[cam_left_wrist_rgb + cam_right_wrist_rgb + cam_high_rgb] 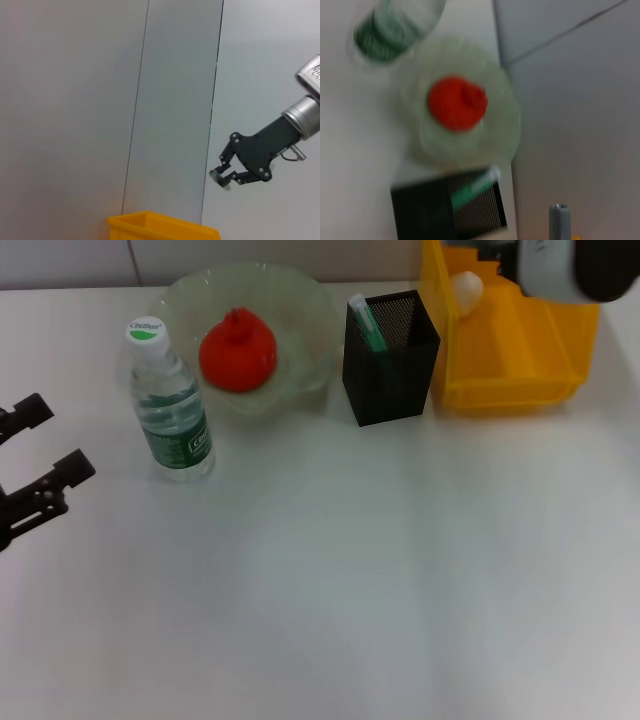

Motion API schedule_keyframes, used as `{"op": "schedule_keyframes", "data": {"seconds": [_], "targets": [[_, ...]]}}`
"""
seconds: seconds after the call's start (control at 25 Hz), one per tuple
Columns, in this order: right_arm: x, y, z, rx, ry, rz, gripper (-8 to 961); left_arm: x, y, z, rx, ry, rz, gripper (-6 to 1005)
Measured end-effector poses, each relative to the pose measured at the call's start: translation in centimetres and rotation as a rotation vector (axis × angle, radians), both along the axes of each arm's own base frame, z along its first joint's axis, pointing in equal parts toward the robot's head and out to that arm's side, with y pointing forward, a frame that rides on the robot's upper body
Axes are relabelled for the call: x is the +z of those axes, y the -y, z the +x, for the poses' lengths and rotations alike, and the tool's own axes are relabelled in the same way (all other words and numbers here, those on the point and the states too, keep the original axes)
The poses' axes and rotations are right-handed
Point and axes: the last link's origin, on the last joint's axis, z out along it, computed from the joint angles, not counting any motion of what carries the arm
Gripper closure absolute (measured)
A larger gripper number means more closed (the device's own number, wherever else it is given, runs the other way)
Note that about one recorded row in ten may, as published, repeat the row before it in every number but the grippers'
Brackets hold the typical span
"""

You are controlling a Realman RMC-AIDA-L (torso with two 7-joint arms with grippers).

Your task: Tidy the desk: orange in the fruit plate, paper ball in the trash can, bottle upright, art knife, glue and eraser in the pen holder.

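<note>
Right gripper (223, 178) hovers over trash can (520, 355), jaws nearly closed, contents unclear – paper ball (466, 288) inside; retract straight up; left gripper (35, 475) idle, jaws apart, far left – bottle (170, 405) upright.

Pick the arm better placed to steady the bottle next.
Left, probably. The left gripper sits open at the table's left edge, just beside the upright bottle with nothing between. The right gripper is raised up by the trash can, beyond the pen holder and fruit plate.
</note>
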Motion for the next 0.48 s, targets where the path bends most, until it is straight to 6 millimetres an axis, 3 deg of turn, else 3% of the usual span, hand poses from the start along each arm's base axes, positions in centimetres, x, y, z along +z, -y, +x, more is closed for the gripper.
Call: {"op": "schedule_keyframes", "data": {"seconds": [0.04, 0.24, 0.48], "targets": [[-0.5, -0.6, -0.5, 0.012, 0.099, 0.004, 810, -0.2, 0.0, 0.1, 0.000, 0.003, 0.001, 187], [-2.0, -1.5, -1.7, 0.065, 0.250, -0.049, 810, -1.4, 0.2, 0.3, 0.009, 0.021, 0.014, 187], [-5.5, -2.8, -1.5, 0.134, 0.511, -0.166, 810, -2.1, 0.3, 0.4, 0.021, 0.034, 0.036, 187]]}}
